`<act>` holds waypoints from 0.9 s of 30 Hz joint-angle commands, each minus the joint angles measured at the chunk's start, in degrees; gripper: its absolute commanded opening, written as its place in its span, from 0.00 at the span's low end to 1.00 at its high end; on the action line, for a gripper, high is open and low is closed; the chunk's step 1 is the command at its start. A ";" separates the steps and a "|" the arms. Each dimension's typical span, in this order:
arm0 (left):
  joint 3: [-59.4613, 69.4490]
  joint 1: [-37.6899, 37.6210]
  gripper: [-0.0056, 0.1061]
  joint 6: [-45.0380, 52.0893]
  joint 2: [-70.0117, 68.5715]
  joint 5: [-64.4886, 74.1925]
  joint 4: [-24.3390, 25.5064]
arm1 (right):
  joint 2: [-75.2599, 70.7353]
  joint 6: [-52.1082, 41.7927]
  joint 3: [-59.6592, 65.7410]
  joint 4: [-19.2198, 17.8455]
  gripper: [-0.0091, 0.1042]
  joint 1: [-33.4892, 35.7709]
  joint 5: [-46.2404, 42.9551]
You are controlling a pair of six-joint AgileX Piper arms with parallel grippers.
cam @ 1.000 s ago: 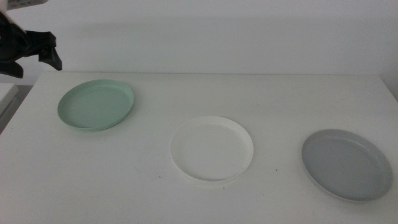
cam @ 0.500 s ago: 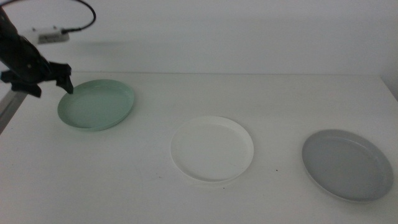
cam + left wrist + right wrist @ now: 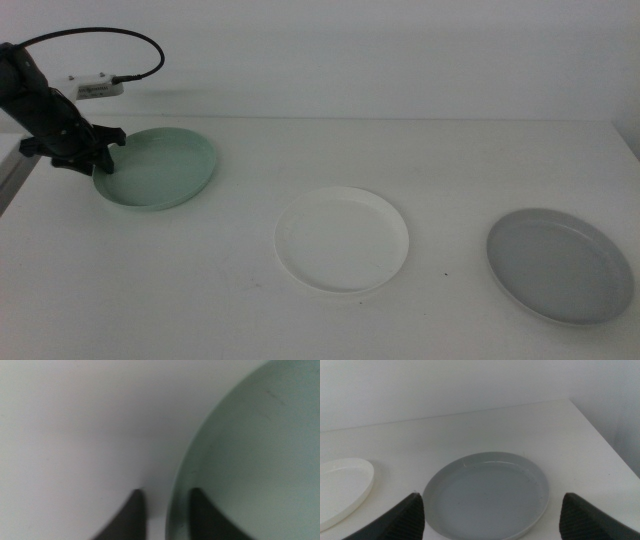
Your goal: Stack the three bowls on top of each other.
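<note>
The left gripper, having swung in from the far-left corner, now straddles the mint green bowl rim, jaws narrowly apart; white bowl and grey bowl wait unstacked on the surface.

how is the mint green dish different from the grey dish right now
The shallow mint green round dish sits at the far left of the table; the shallow grey round dish sits near the right, closer to the camera. The left gripper straddles the mint green dish's rim, one of its jaws inside and one outside; the grey dish is untouched, with the right gripper hovering open before it. Both are low-rimmed, empty and flat on the table, similar in size.
</note>
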 commanded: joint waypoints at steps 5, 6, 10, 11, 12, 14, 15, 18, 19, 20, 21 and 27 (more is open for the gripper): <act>-0.24 0.27 0.03 -1.22 -1.02 3.42 -0.77 | -0.25 -0.37 0.22 -0.36 0.90 -0.34 -0.42; -0.24 0.27 0.03 -1.27 -1.89 4.19 -0.27 | -0.25 -0.37 0.22 -0.36 0.90 -0.34 -0.42; 0.16 0.27 0.03 -1.27 -6.97 8.16 -0.02 | -0.25 -0.37 0.22 -0.36 0.90 -0.34 -0.42; 0.65 0.27 0.03 -1.27 -8.36 8.62 -0.02 | -0.25 -0.37 0.22 -0.36 0.90 -0.34 -0.42; 1.75 0.27 0.03 -1.27 -10.24 8.60 -0.30 | -0.25 -0.37 0.22 -0.36 0.90 -0.34 -0.42; 5.92 0.16 0.03 -1.27 -14.43 6.09 -0.87 | -0.25 -0.37 0.22 -0.36 0.90 -0.34 -0.42; 8.63 0.01 0.03 -1.30 -16.97 4.62 -1.37 | -0.25 -0.37 0.22 -0.36 0.90 -0.34 -0.42; 16.61 -0.98 0.03 -2.96 -24.83 2.42 -2.17 | -0.25 -0.37 0.22 -0.36 0.90 -0.34 -0.42; 19.35 -1.57 0.03 -3.37 -27.16 2.09 -2.74 | -0.25 -0.37 0.22 -0.36 0.90 -0.34 -0.42; 21.86 -2.48 0.03 -3.52 -29.39 1.68 -3.44 | -0.25 -0.37 0.22 -0.36 0.90 -0.34 -0.42; 23.82 -3.64 0.03 -3.79 -31.03 1.25 -4.02 | -0.25 -0.37 0.22 -0.36 0.90 -0.34 -0.42; 31.41 -14.02 0.03 -11.47 -37.40 0.00 -4.91 | -0.25 -0.37 0.22 -0.36 0.90 -0.34 -0.42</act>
